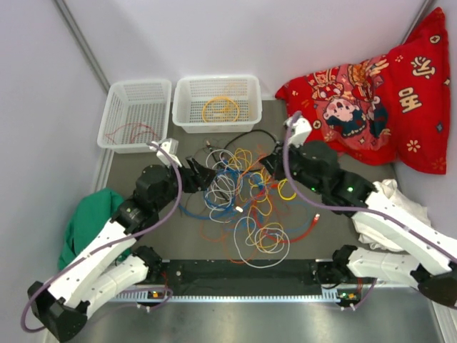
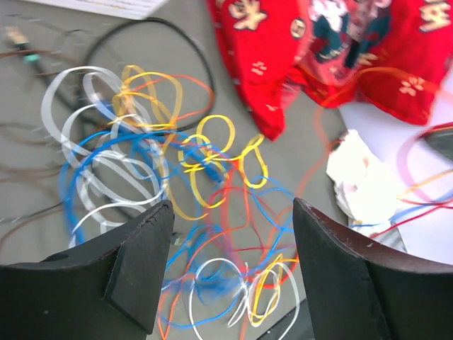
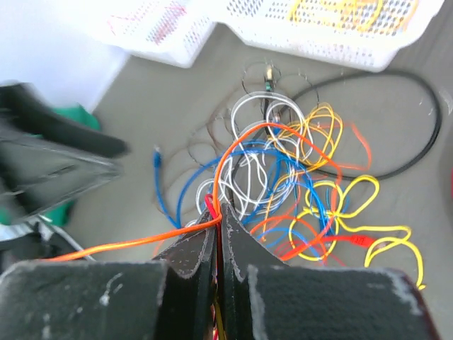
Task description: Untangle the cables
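Plastic-sheathed thin cables [image 1: 243, 207], light, limp and springy, lie knotted at the middle of the grey desk [image 1: 125, 168]; likely slippery, so pinch a free outer loop or beside a plug. The right fingers [image 3: 191, 251] are clenched on an orange cable [image 3: 141, 244]; the left fingers [image 2: 134, 248] are spread, holding nothing. The surface looks smooth; white baskets [image 1: 136, 114] stand at 11 and 12 o'clock, a red cloth [image 1: 378, 93] at 2 o'clock

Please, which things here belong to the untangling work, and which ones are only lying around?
Job:
- tangled cables
- orange cable, pinched in the right hand
- left hand, open
- probably white basket holding red cable
- probably second white basket holding yellow cable

Lying about:
- red printed cloth
- green cloth
- white cloth
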Robot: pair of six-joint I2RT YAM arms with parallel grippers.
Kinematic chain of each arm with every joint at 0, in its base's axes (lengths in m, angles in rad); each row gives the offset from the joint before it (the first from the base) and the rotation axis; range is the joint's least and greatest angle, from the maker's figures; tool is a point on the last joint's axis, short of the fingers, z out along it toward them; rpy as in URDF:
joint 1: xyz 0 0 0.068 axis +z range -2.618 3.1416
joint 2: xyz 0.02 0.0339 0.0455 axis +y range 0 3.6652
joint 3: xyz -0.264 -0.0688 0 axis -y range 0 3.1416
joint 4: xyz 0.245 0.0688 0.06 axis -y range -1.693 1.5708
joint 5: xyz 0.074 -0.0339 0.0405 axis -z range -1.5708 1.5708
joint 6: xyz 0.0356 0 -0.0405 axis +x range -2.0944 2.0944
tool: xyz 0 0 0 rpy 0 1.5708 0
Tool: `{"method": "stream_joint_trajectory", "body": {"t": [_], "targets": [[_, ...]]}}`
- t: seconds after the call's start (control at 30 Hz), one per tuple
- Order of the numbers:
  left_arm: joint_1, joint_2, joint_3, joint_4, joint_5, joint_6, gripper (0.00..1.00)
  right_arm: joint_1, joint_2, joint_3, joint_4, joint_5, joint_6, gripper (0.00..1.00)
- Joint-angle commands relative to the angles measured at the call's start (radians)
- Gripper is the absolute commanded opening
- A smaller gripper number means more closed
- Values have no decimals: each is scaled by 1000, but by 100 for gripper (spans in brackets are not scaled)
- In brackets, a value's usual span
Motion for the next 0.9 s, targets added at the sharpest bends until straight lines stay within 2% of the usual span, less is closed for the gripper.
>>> {"method": "stream_joint_trajectory", "body": {"t": [0.0, 0.27, 0.43, 0.57, 0.87], "targets": [[-4, 73, 41, 221, 157, 25, 73, 2, -82, 50, -116, 13, -38, 0], [-3, 173, 38, 529, 357, -24, 73, 2, -145, 33, -182, 22, -31, 0], [-4, 222, 84, 695, 479, -27, 78, 2, -140, 25, -182, 11, -32, 0], [-21, 314, 132, 750, 590, -52, 78, 2, -131, 24, -176, -2, -31, 0], [-194, 463, 225, 724, 625, 51, 77, 2, -113, 19, -176, -16, -29, 0]]}}
